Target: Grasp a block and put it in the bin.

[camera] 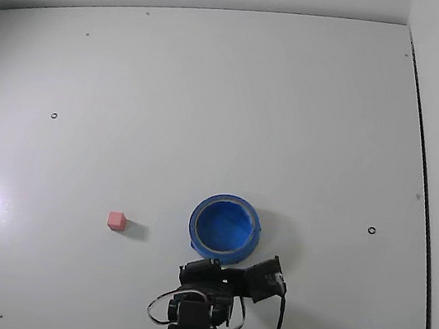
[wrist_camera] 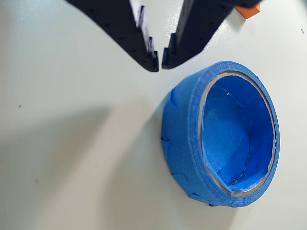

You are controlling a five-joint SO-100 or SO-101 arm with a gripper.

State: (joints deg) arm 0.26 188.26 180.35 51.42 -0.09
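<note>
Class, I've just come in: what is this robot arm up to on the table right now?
The arm's tool hangs empty, nearly closed, beside the blue bowl. In the fixed view the arm sits just below the bowl, which looks empty. The small pink cube lies alone on the white table, off to the bowl's left, untouched. Nothing has been picked up yet.

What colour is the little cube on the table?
Pink-salmon; the cube shows best in the fixed view.

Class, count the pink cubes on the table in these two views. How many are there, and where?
1. The cube lies on the bare table, left of the blue bowl in the fixed view. The wrist view shows just a corner of it.
</note>
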